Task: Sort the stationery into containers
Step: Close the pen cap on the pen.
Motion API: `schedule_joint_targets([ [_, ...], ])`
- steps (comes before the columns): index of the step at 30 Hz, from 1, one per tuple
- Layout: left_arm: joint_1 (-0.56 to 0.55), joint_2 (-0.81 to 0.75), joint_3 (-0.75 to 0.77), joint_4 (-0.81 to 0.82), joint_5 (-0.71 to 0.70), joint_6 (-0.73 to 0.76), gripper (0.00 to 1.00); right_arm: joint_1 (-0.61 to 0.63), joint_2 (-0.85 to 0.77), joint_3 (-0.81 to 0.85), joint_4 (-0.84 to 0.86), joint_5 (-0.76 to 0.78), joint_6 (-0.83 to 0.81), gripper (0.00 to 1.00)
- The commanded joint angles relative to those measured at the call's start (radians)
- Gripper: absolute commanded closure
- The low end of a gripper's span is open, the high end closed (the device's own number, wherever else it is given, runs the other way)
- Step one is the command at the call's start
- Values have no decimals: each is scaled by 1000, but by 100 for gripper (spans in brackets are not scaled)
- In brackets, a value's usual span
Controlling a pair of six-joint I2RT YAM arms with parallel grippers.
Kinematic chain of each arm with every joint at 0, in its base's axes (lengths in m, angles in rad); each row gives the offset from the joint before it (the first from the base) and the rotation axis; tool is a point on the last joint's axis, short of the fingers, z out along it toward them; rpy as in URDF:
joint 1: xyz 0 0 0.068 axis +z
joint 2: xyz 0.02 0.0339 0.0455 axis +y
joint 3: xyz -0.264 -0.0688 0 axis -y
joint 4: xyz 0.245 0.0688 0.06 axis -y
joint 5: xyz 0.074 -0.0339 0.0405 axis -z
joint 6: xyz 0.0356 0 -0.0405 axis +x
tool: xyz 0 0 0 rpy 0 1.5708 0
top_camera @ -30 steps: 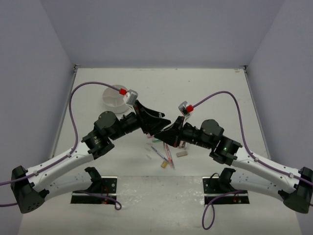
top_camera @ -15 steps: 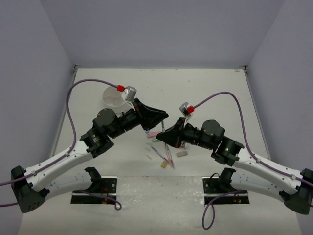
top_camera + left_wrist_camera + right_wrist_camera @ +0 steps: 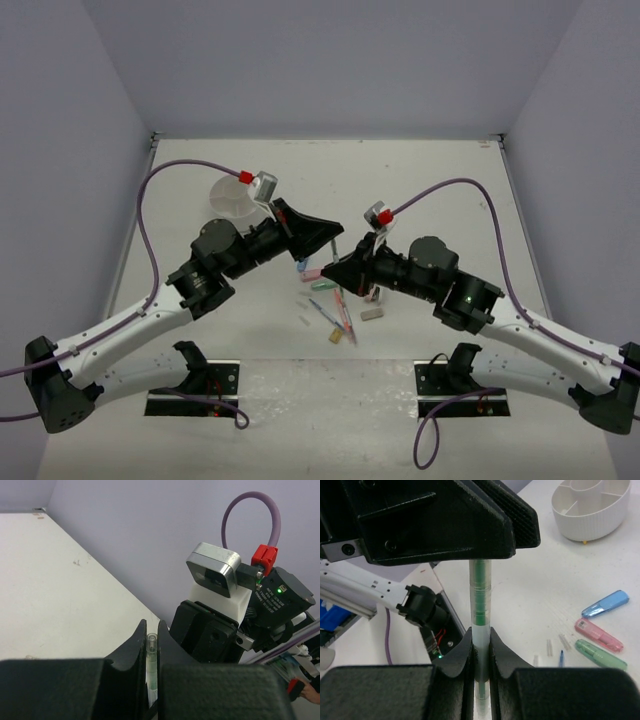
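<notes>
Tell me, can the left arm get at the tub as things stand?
Probably yes, but not freely. The tub sits close by the left gripper, with nothing seen between. Yet its jaws are shut on a pen that the right gripper clamps too, so one must let go first.

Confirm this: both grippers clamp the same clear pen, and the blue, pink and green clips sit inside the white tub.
Wrong on the clips. The right wrist view shows the blue clip, pink clip and green clip lying on the table, outside the white tub. The left gripper and right gripper do both clamp the same clear pen.
</notes>
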Motion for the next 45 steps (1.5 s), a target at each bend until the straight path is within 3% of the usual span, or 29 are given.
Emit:
schedule_joint_targets([
  [1, -12, 24, 3, -157, 109, 10, 100, -44, 65, 158, 109, 131, -88, 100],
  [8, -11, 41, -8, -280, 142, 24, 100, -173, 115, 241, 174, 47, -84, 100],
  [17, -92, 39, -45, -304, 92, 28, 100, -209, 246, 445, 127, -5, -94, 100],
  [20, -95, -33, 17, -469, -155, 68, 100, -209, 236, 360, 184, -41, -91, 100],
  [24, -93, -87, 107, -556, -324, 149, 100, -208, 178, 178, 246, -127, -147, 100],
  [27, -93, -66, 202, -609, -399, 204, 100, -208, 131, 79, 288, -111, -171, 100],
  [30, -95, -14, 259, -626, -476, 232, 100, -209, 122, 61, 279, -88, -179, 59],
  [31, -93, -5, 260, -614, -498, 236, 100, -208, 123, 67, 262, -86, -181, 32],
  [32, -89, 9, 259, -595, -535, 237, 100, -208, 123, 74, 240, -81, -182, 12],
  [33, -81, 25, 261, -576, -565, 236, 100, -208, 123, 79, 219, -70, -181, 1],
  [36, -55, 94, 308, -556, -636, 234, 100, -208, 111, 54, 159, 15, -170, 1],
  [39, -52, 190, 385, -591, -824, 243, 100, -208, 68, -5, 113, 98, -156, 1],
  [42, -22, 296, 550, -721, -1212, 203, 100, -208, -47, -81, 47, 166, -119, 1],
  [45, 64, 401, 655, -788, -1419, 206, 100, -208, -144, -159, 41, 189, -102, 1],
])
